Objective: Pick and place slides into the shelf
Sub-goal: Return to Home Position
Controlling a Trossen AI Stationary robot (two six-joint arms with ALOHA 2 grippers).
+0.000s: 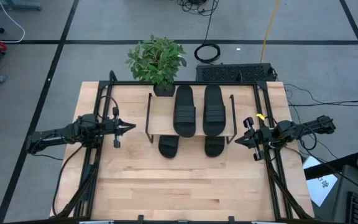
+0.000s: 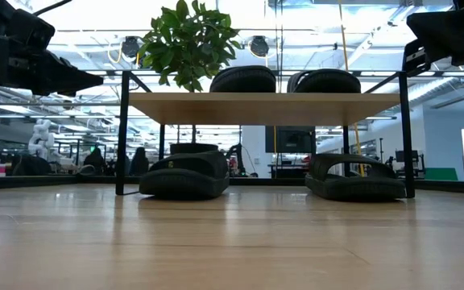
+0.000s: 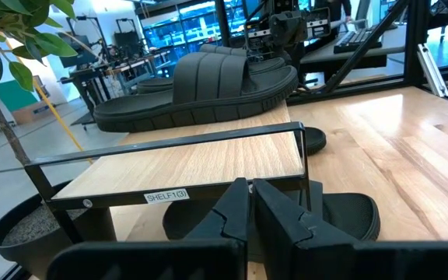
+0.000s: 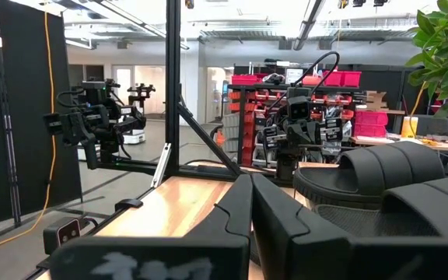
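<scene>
Grey floor [image 1: 36,62] is surrounding a pale wooden table [image 1: 166,186]. Far-centre, a low light-wood wire-legged shelf [image 1: 161,118] is carrying two black ribbed slides [image 1: 184,111], two more slides [image 1: 168,145] lying underneath. The left gripper [image 1: 128,127] and right gripper [image 1: 240,140] are hovering alongside, pinched closed, empty.

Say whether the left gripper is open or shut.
Shut: in the left wrist view the left gripper has its fingers pressed together, no gap.

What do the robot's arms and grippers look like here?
Both arms are dark, slim and jointed, with black cables looping along them. The left gripper and right gripper end in tapered, angular black fingers. A small yellow tag sits on the right arm's wrist.
</scene>
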